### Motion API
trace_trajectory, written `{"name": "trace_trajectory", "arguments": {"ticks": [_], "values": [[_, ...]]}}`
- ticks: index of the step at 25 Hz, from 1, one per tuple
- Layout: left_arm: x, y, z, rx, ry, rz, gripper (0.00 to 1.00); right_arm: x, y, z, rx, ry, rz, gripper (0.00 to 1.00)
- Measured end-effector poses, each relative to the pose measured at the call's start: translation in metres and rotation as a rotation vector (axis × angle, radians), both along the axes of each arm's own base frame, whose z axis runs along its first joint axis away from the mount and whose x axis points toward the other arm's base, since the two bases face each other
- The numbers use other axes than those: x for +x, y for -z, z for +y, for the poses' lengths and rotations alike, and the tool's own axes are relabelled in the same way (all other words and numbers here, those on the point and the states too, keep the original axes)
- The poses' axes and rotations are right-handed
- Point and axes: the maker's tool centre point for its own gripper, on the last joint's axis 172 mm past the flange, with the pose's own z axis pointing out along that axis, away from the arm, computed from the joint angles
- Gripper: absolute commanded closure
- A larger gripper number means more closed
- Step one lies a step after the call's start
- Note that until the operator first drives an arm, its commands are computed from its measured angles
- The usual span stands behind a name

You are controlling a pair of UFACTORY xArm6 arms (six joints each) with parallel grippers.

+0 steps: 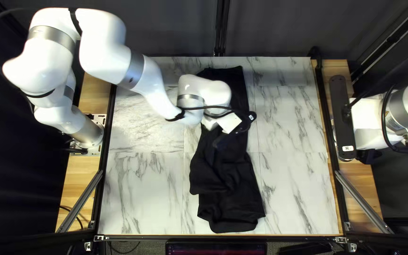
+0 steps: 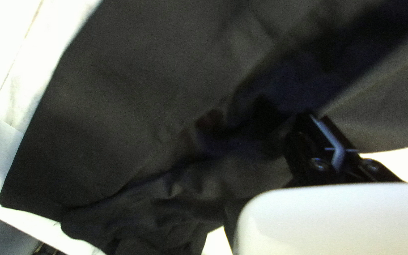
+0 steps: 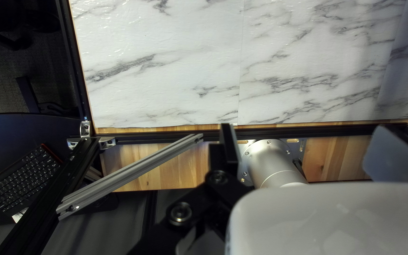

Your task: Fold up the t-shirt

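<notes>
A long, narrow black t-shirt [image 1: 227, 189] lies rumpled down the middle of the table, folds bunched along its near half. Above its middle, the left gripper [image 1: 219, 141] hangs at the end of my left arm. Black cloth [image 2: 119, 94] spreads ahead of and around the left gripper [image 2: 316, 116], whose fingers stand close together; no cloth is clearly seen between them. Beyond the table's right edge, the right gripper [image 1: 368, 156] is away from the shirt. In the right wrist view, the right gripper [image 3: 303, 137] has widely parted fingers with no cloth between them.
Marble-patterned tabletop [image 1: 289, 137] shows on both sides of the shirt. Black rails [image 1: 324, 113] and slanted metal braces [image 1: 362, 200] border the table. In the right wrist view, an arm base [image 3: 272, 163] and a keyboard [image 3: 20, 177] appear.
</notes>
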Motion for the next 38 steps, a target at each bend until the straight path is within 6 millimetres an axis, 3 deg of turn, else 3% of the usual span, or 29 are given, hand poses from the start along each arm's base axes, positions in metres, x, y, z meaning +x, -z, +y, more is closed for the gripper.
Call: {"name": "trace_trajectory", "arguments": {"ticks": [5, 9, 13, 17, 20, 24, 33, 38], "values": [[-0.036, -0.018, 0.002, 0.016, -0.056, -0.006, 0.0, 0.0, 0.0, 0.0, 0.0, 0.0, 0.0, 0.0], [-0.068, -0.015, -0.003, 0.025, -0.078, -0.013, 0.0, 0.0, 0.0, 0.0, 0.0, 0.0, 0.0, 0.0], [-0.084, -0.011, -0.022, -0.004, -0.024, -0.057, 0.0, 0.0, 0.0, 0.0, 0.0, 0.0, 0.0, 0.0], [-0.084, -0.012, -0.051, -0.025, 0.097, -0.085, 0.0, 0.0, 0.0, 0.0, 0.0, 0.0, 0.0, 0.0], [-0.081, -0.002, -0.068, -0.028, 0.184, -0.074, 0.0, 0.0, 0.0, 0.0, 0.0, 0.0, 0.0, 0.0], [-0.082, 0.01, -0.074, -0.033, 0.254, -0.051, 0.0, 0.0, 0.0, 0.0, 0.0, 0.0, 0.0, 0.0], [-0.08, 0.01, -0.075, -0.017, 0.25, -0.057, 0.0, 0.0, 0.0, 0.0, 0.0, 0.0, 0.0, 0.0], [-0.061, 0.014, -0.099, 0.1, 0.282, -0.063, 0.0, 0.0, 0.0, 0.0, 0.0, 0.0, 0.0, 0.0]]}}
